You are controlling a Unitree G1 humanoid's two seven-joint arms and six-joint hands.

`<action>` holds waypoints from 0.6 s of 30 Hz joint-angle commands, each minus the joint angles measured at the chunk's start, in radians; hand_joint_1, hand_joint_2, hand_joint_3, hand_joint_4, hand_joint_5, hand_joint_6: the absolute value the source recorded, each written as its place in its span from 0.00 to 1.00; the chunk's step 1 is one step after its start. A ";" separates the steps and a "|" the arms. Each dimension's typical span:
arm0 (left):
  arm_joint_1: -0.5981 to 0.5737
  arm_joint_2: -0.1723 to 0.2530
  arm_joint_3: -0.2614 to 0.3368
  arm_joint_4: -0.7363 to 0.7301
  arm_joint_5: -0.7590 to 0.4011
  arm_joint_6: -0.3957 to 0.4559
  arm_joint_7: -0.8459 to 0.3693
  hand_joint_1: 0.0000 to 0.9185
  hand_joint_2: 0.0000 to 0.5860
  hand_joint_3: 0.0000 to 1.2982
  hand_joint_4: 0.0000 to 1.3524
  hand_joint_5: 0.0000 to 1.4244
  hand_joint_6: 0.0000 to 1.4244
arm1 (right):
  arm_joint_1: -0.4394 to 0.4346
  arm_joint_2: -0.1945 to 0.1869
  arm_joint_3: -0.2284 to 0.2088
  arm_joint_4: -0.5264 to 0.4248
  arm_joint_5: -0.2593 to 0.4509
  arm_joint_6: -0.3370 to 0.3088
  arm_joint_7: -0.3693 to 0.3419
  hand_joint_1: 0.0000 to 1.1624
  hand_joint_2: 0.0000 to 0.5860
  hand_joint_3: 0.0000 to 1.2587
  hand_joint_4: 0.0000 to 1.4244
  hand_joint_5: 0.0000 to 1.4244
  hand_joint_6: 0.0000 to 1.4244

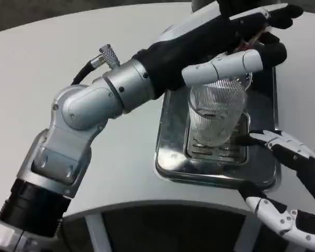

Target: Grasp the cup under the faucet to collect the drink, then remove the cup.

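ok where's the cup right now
In the head view the clear ribbed cup stands right of centre on the grate of the metal drip tray, under the left robot hand, with the right robot hand beside it.

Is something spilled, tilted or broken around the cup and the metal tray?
Nothing stands out. The clear ribbed cup stands upright on the grate of the metal drip tray, and no liquid shows on the tray or the white table. The left hand reaches over the cup; the right hand waits beside the tray.
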 commanded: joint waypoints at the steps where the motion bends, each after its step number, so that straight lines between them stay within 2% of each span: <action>1: 0.032 0.021 -0.039 0.027 0.073 -0.018 -0.004 0.00 0.12 0.09 0.06 0.13 0.15 | -0.013 0.007 0.007 0.000 0.011 0.019 -0.008 0.39 0.73 0.19 0.09 0.04 0.05; 9: 0.031 0.028 -0.040 0.036 0.101 -0.047 0.010 0.00 0.11 0.10 0.06 0.12 0.14 | -0.035 0.016 0.024 0.001 0.013 0.051 -0.007 0.39 0.73 0.19 0.09 0.05 0.05; 11: 0.033 0.030 -0.039 0.035 0.110 -0.056 0.013 0.00 0.10 0.10 0.05 0.12 0.14 | -0.037 0.023 0.031 0.000 0.017 0.063 -0.010 0.39 0.73 0.15 0.09 0.05 0.05; 18: 0.039 0.033 -0.035 0.030 0.116 -0.064 0.013 0.00 0.10 0.10 0.05 0.11 0.13 | -0.042 0.043 0.052 -0.003 0.023 0.092 -0.018 0.39 0.72 0.13 0.08 0.06 0.06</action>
